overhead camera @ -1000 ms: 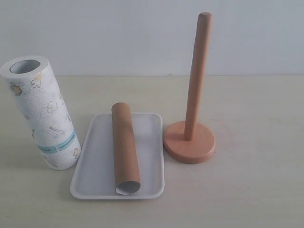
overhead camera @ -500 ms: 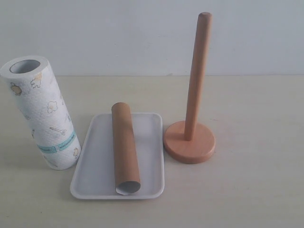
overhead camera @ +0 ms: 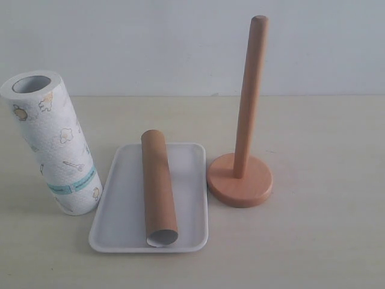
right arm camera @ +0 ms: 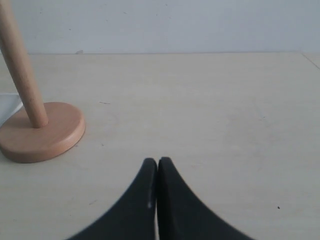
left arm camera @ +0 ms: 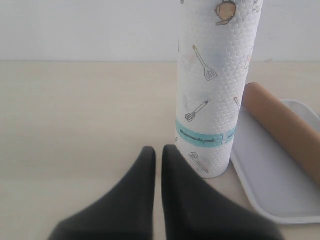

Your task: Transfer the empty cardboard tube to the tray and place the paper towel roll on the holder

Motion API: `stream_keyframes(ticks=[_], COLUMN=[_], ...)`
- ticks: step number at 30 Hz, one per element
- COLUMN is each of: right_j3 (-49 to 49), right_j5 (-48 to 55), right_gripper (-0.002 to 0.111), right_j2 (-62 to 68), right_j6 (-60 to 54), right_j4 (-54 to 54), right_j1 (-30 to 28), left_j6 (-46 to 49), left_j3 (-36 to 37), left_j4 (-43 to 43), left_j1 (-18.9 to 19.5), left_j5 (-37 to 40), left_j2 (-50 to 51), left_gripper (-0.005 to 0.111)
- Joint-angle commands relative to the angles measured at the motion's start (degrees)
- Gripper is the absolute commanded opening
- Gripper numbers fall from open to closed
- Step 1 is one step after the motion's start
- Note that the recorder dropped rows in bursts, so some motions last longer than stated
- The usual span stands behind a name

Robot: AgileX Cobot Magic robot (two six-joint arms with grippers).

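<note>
In the exterior view the empty cardboard tube (overhead camera: pixel 159 186) lies lengthwise in the tray (overhead camera: pixel 123 205), with the paper towel roll (overhead camera: pixel 53 144) upright just left of the tray and the holder (overhead camera: pixel 239 182) just right of it. The left wrist view shows the left gripper (left arm camera: pixel 157 151), its jaws pressed together and holding nothing, near the roll. The right wrist view shows the right gripper (right arm camera: pixel 158 162), its jaws also closed and holding nothing, apart from the holder's base.

Pale beige tabletop (overhead camera: pixel 325 241) (faintly speckled) before a plain whitish wall (overhead camera: pixel 150 42)
</note>
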Motion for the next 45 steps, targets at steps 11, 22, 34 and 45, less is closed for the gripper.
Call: stream_keyframes(ticks=[11, 22, 34, 45], right_j3=[0.0, 0.0, 0.0, 0.0], right_j5=[-0.3, -0.3, -0.3, -0.3], right_gripper=[0.000, 0.000, 0.000, 0.000], right_j2=[-0.3, -0.3, -0.3, -0.3], right_j6=[-0.2, -0.2, -0.2, -0.2], right_j4=[-0.5, -0.5, -0.5, -0.5], right_j1=[-0.2, -0.2, -0.2, -0.2], left_j6=[0.4, 0.4, -0.1, 1.0], left_j3=[0.2, 0.2, -11.9, -28.2], left_j4=[-0.5, -0.5, -2.9, 0.0], left_j1=[0.1, 0.1, 0.1, 0.1], left_j5=[0.0, 0.0, -0.4, -6.9], left_j2=[-0.1, -0.1, -0.1, -0.1], left_gripper=[0.004, 0.004, 0.004, 0.004])
